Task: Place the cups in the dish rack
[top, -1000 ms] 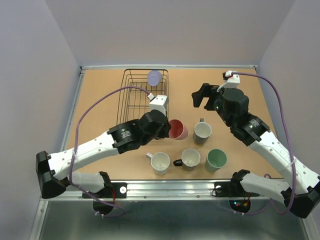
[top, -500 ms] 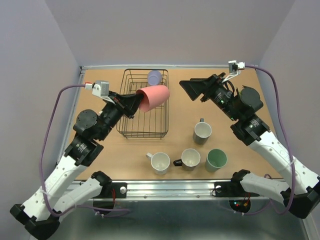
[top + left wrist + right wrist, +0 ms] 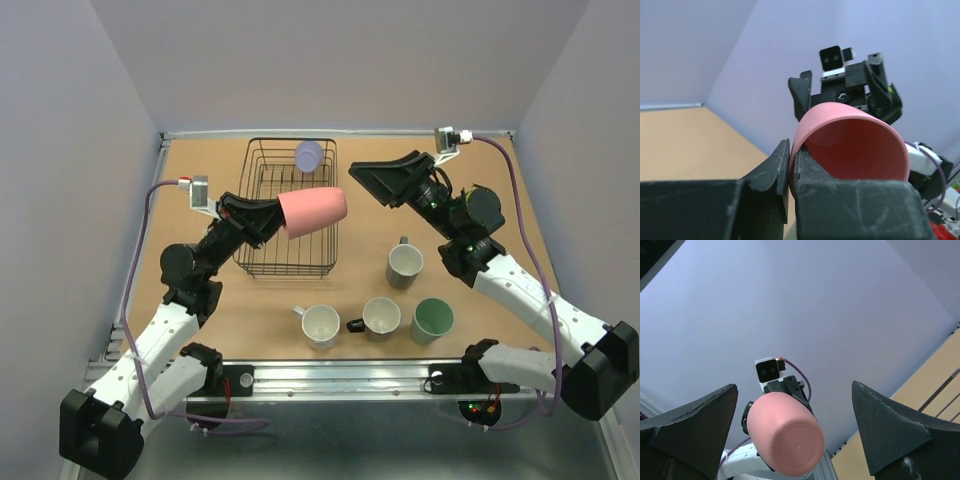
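Left gripper point(image 3: 262, 218) is pinching the pink cup point(image 3: 312, 211) by its wall at the rim, one finger inside and one outside, jaws nearly closed on the ceramic. The cup is hanging on its side in the air, base pointing right, over the right-hand part of the dish rack point(image 3: 243, 195). The lavender cup point(image 3: 309, 155) is sitting in the rack's far right corner.

Right gripper point(image 3: 368, 187) is spread wide and carrying nothing. It is facing the pink cup's base from a gap away.

Judging the step as handing the pink cup to the right gripper:
- turning the wrist so the cup comes level before the handover
- aiming the base between the right gripper's open fingers
- watching that the right gripper's fingers are not snagging my outer finger
- opening only once the right gripper has hold of the cup

A rim pinch is a thin hold, so moving slowly. Bringing the right gripper to the cup's base to take it.
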`<state>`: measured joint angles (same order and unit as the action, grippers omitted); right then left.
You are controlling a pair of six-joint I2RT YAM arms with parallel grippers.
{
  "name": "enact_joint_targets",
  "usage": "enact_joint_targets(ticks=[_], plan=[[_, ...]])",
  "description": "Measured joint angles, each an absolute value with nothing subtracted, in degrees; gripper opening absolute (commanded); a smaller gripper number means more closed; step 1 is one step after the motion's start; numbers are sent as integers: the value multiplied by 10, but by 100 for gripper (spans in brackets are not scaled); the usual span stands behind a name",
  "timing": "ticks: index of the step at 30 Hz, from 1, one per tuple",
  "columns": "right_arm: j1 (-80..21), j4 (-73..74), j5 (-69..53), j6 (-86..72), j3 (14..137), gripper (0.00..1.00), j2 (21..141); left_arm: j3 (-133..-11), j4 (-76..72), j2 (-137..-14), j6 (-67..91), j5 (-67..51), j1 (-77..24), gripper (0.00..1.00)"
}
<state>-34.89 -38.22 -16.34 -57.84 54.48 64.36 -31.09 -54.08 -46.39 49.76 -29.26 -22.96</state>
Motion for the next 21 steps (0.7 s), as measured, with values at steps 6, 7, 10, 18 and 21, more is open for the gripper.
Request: enact_joint_targets(ticks=[6, 7, 10, 18, 21], plan=[[-349, -407, -182, -600, 545, 100, 660, -288, -656, -479, 561, -310, -213, 0], [-349, -410, -186, -603, 545, 100, 663, -288, -674, -487, 569, -311, -213, 0], [-349, -419, -202, -614, 545, 100, 675, -288, -701, -503, 585, -311, -213, 0], [-350, -453, -240, -644, 545, 100, 689, -289, -718, -552, 605, -310, -213, 0], [-351, -477, -245, -653, 545, 100, 689, -289, -718, -568, 606, -308, -213, 0]])
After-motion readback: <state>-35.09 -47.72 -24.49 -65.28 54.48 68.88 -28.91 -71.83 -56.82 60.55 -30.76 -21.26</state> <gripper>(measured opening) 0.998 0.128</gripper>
